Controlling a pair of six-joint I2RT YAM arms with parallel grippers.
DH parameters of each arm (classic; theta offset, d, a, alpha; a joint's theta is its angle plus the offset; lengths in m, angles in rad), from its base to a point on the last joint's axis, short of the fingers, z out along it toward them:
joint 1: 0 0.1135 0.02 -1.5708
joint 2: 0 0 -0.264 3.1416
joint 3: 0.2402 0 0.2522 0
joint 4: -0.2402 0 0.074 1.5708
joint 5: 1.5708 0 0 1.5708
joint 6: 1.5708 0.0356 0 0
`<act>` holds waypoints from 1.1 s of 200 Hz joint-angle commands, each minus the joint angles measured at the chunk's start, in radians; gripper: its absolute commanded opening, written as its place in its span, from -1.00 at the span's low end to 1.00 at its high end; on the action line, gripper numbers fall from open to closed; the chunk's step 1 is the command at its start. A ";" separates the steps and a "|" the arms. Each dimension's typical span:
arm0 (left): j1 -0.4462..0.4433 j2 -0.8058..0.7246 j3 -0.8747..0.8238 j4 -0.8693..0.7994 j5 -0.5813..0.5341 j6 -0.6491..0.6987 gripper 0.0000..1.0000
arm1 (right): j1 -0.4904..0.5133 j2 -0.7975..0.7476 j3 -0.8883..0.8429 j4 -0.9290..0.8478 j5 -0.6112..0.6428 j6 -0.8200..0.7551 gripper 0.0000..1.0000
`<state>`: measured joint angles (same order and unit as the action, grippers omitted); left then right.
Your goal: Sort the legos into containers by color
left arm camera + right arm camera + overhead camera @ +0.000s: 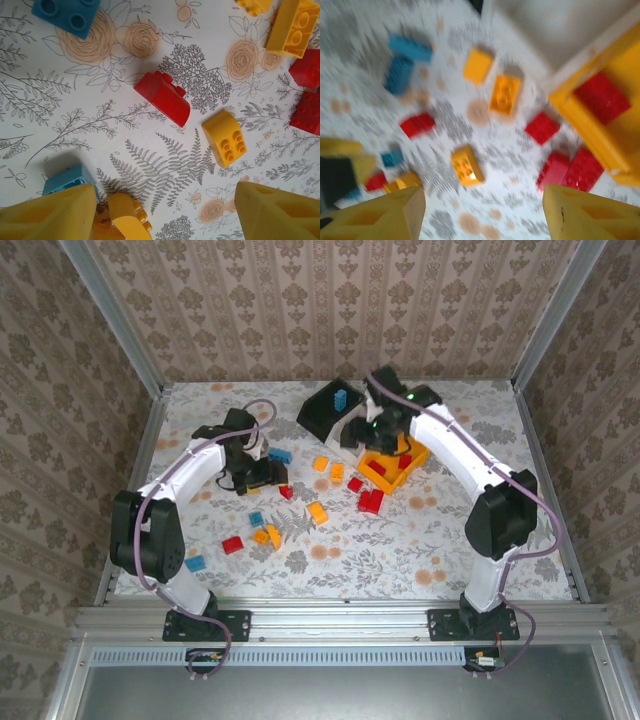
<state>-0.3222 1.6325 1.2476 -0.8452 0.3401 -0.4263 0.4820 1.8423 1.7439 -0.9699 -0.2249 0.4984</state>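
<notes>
- worktop (440, 550), floral cloth. Loose legos are scattered over its left half and middle, so sorting is only partly done.
- Near-left corner area: blue brick (194, 563), with a red brick (232, 544) a little to its right. Both are unsorted and well apart from the bins.
- left hand (262, 478) is left of centre at mid-depth, low over the cloth. Its fingers (50, 215) are spread wide with nothing between them.
- In the left wrist view, a curved red brick (162, 97) lies ahead of the gap, and a yellow brick (225, 137) sits near it without touching. My guess is the wide spread is prep for a pick. Red looks the likelier target, but I can't be sure.
- Worktop middle: an orange brick (317, 512) and a small blue brick (256, 518) lie loose and apart from each other.
- black bin (325, 412) is at the centre, toward the far edge. A blue piece (342, 398) is inside it, so black probably takes blue.
- white bin (350, 428) is just right of the black one and mostly covered by the right arm. I can't tell what it holds. By elimination it is probably for orange-yellow.
- right hand (375, 430) hangs over the gap between the white and orange-yellow bins. The right wrist view is smeared, but its fingers (590, 215) are wide apart and hold nothing.
- orange-yellow bin (422, 453) is right of centre. Red pieces (400, 462) are inside it, so this bin takes red.
- A red pair (371, 501) sits just beside its near wall, outside the bin. These look like the easiest picks for the right side.
</notes>
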 commanded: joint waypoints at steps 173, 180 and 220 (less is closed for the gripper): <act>0.224 -0.245 -0.179 -0.015 0.043 -0.041 0.49 | 0.339 0.431 0.102 0.007 0.266 -0.202 0.11; 0.229 -0.244 -0.182 -0.012 0.048 -0.044 0.49 | 0.340 0.435 0.103 0.007 0.273 -0.204 0.06; 0.238 -0.242 -0.187 -0.003 0.060 -0.045 0.49 | 0.339 0.410 0.095 0.021 0.281 -0.205 -0.15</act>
<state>-0.0906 1.4086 1.0721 -0.8368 0.3779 -0.4629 0.8162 2.2612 1.8210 -0.9249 0.0227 0.3058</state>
